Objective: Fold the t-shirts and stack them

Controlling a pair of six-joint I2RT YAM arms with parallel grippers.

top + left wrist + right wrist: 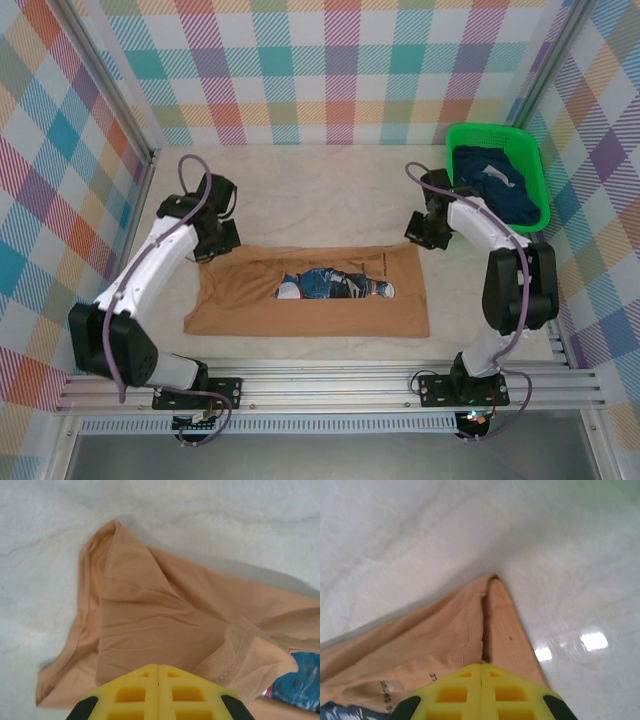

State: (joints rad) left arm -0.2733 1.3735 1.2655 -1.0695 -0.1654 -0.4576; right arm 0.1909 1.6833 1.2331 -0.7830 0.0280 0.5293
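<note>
Top view: plaid walls enclose a cream table [320,190]; the tan-orange t-shirt [235,305] lies at centre, print up; left gripper [215,245] at its 10 o'clock corner, right gripper [425,235] at 2 o'clock; navy t-shirts [495,185] fill the green basket [537,165]; left wrist: jaws closed, empty above tan cloth; right wrist: jaws closed, empty above the shirt near its corner.

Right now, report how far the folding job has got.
Done: the tan shirt looks partly folded, its print showing through a gap. In hand: nothing; the left claw and right claw are shut but empty above the shirt, near its far corners. Left: finish this shirt, then fold the navy shirts lying in the basket; nothing is stacked yet.
</note>
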